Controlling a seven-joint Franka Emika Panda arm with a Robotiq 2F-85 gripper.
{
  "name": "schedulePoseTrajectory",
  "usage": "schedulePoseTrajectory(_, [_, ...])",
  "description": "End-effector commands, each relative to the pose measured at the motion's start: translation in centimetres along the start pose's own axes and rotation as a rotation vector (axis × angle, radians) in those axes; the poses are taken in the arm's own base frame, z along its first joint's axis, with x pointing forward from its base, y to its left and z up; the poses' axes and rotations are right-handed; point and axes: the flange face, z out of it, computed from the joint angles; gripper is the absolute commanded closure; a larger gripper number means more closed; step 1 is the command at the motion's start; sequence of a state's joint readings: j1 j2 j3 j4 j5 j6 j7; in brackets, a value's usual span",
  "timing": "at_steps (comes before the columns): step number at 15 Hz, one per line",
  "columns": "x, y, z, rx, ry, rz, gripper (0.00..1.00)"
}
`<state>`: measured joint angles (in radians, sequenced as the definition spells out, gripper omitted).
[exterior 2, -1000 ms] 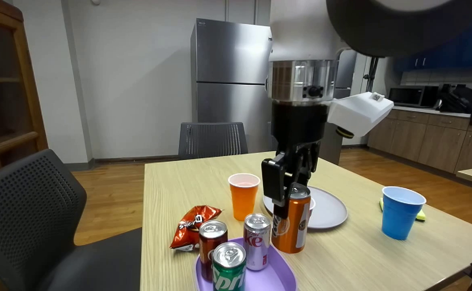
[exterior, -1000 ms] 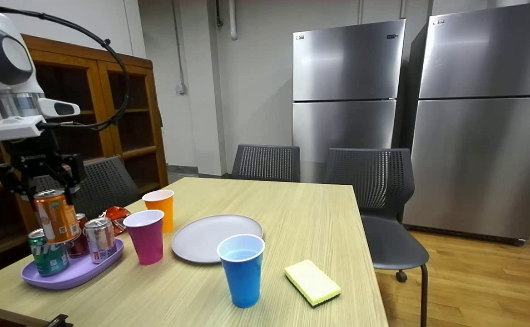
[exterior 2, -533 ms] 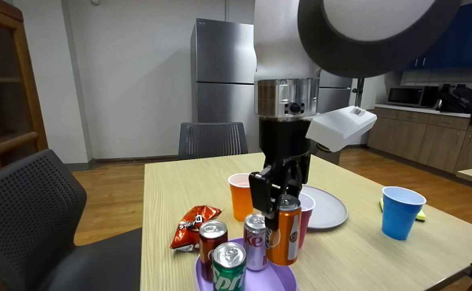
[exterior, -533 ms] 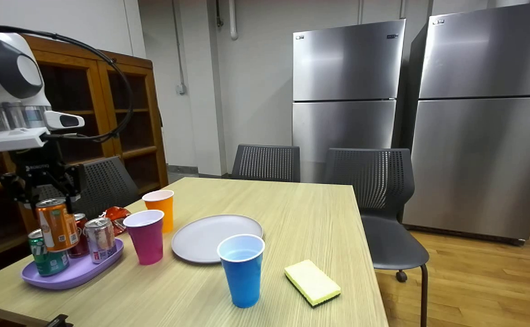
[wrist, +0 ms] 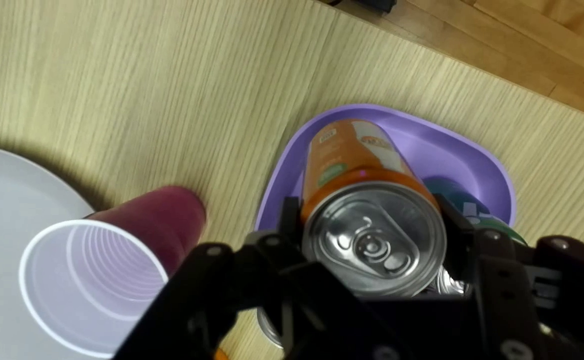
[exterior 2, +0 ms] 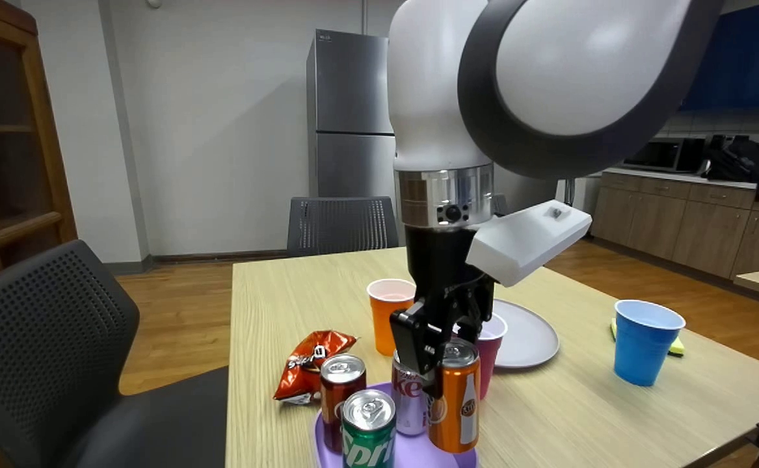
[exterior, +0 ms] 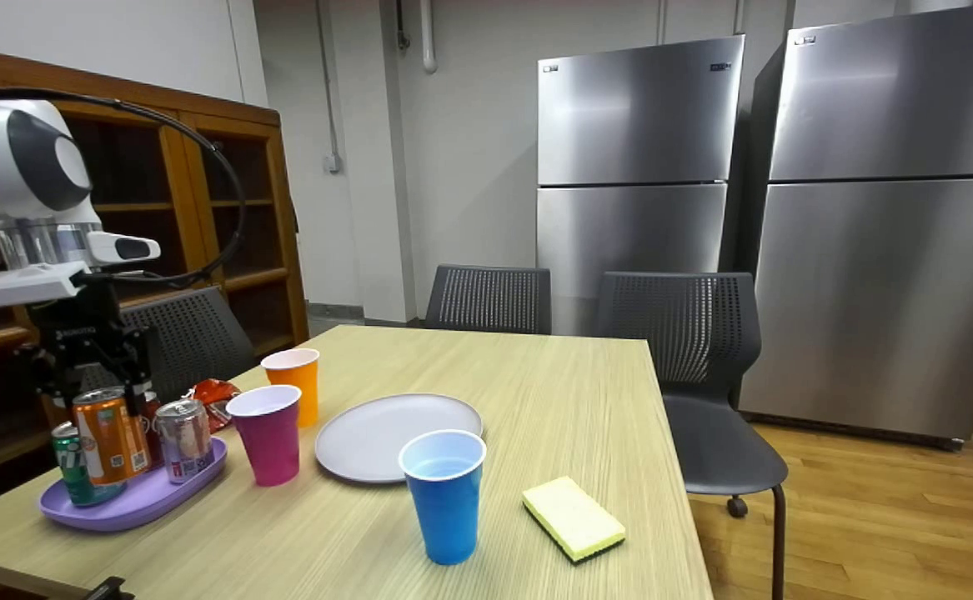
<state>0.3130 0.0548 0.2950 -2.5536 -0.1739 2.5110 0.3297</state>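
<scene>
My gripper (wrist: 369,220) is shut on the upper part of an orange can (wrist: 354,155), a finger on each side. The can is upright over the purple tray (wrist: 504,187); whether its base touches the tray I cannot tell. In an exterior view it stands in front of a silver Diet Coke can (exterior 2: 408,409), with a dark red can (exterior 2: 337,409) and a green Sprite can (exterior 2: 367,432) farther left on the tray. From another angle the orange can (exterior: 111,442) partly hides the green can (exterior: 76,471), while the silver can (exterior: 184,442) shows to its right.
Beside the tray stand a magenta cup (exterior: 269,442), an orange cup (exterior: 298,387) and a red snack bag (exterior 2: 311,367). A grey plate (exterior: 394,437), a blue cup (exterior: 446,500) and a yellow sponge (exterior: 574,517) are farther along the table. Dark chairs (exterior 2: 41,351) surround it.
My gripper has come down with the orange can, lowering it over the tray among the other cans. It drifted slightly left in an exterior view. The jaws kept their hold; the other objects stayed put.
</scene>
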Motion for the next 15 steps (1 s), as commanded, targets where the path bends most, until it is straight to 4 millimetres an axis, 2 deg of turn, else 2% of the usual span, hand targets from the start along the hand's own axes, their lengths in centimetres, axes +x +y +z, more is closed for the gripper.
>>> schedulePoseTrajectory(1, [1.4,-0.3,0.6,-0.007,0.006,0.047,0.61])
schedulePoseTrajectory(15, [3.6,-0.1,3.9,0.039,0.002,0.142,0.61])
